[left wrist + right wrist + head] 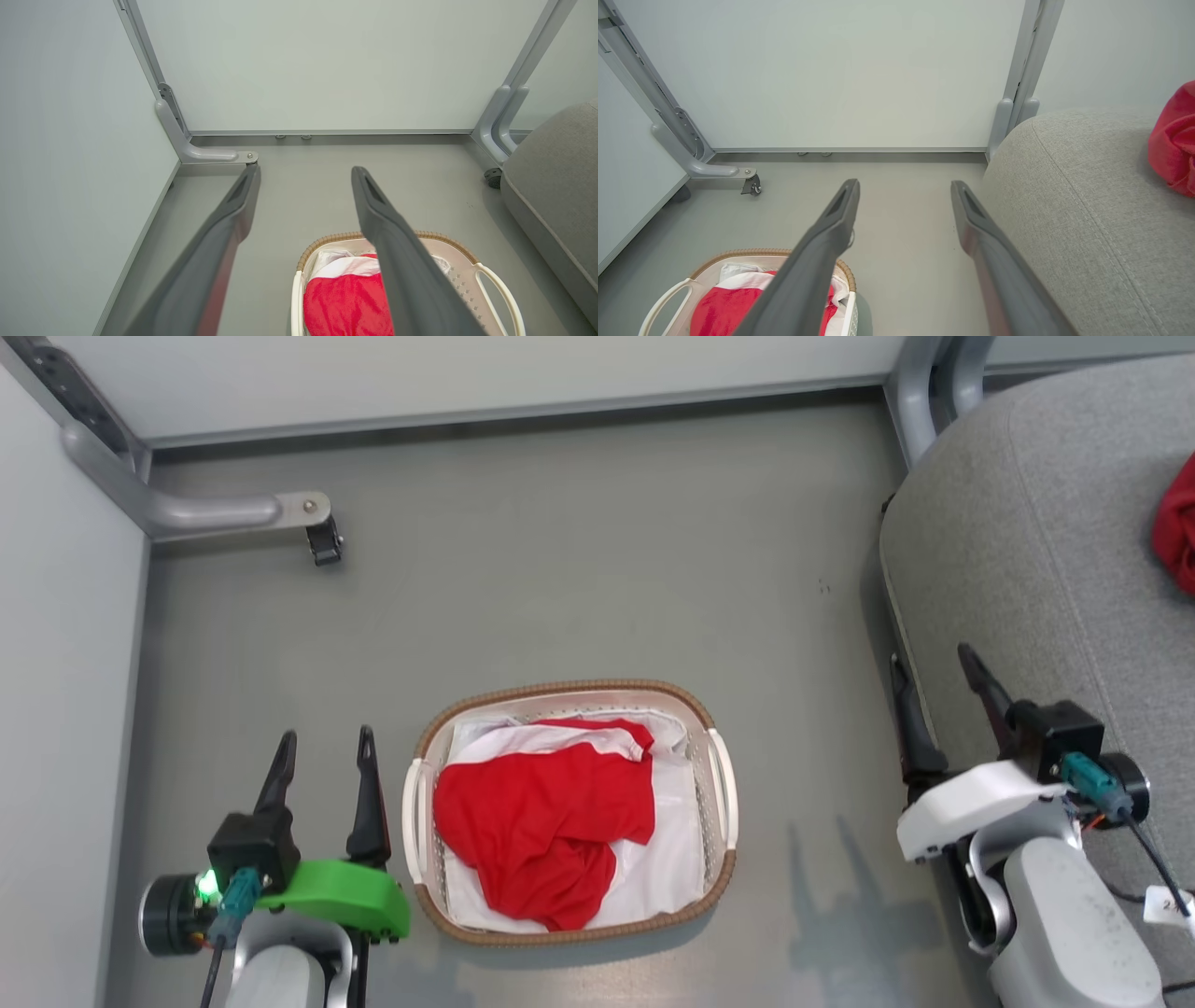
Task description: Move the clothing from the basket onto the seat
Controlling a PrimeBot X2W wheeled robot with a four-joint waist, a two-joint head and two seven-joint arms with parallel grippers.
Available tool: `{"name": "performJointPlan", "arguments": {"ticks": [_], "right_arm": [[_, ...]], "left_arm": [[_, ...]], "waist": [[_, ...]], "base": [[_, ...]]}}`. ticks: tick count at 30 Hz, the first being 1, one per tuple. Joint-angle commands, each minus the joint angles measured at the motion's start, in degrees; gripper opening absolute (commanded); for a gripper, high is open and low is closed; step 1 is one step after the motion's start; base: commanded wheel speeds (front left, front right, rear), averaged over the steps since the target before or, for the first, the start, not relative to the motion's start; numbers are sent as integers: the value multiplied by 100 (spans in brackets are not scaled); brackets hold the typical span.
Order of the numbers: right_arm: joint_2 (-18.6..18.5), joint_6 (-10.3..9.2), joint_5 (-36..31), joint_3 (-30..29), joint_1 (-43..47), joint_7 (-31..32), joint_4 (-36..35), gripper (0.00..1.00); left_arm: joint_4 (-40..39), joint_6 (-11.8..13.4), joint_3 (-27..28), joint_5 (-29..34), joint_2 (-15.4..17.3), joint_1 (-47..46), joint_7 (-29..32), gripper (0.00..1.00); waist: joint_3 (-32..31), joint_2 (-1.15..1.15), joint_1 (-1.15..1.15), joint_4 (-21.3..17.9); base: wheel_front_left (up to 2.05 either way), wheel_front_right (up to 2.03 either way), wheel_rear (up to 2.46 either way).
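on the grey floor (579, 560) between the two arms sits the basket (569, 694), and in it a crumpled heap of red clothing (541, 821) lies on a white liner (667, 873). another red piece (1178, 532) rests on the seat (1036, 523), at the head view's right edge. the left gripper (326, 735) hovers just beside the basket's left handle, fingers spread and empty. the right gripper (932, 658) hangs at the seat's left edge, fingers likewise spread, holding nothing.
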Motion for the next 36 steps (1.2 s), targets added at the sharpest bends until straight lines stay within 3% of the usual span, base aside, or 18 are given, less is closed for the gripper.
{"name": "performJointPlan", "arguments": {"ticks": [1, 21, 30, 36], "right_arm": [[0, -6, 48, 22, 167, -12, -2, 100], [134, -6, 63, 223, 1147, -12, -201, 100], [125, -6, 90, 285, 1016, -12, -246, 100], [100, -6, 104, 354, 795, -12, -402, 100]], "left_arm": [[19, 28, 37, -17, 5, 162, -1, 100], [-206, 82, 58, -69, 6, 1029, 0, 100], [-147, 66, -131, -143, 6, 905, -1, 100], [-49, 27, -380, -203, 6, 578, -1, 100]], "waist": [[-281, 0, 0, 70], [-1103, 0, 0, 13], [-967, 0, 0, 2], [-489, 0, 0, -77]], "base": [[0, 0, 0], [0, 0, 0], [0, 0, 0], [0, 0, 0]]}}
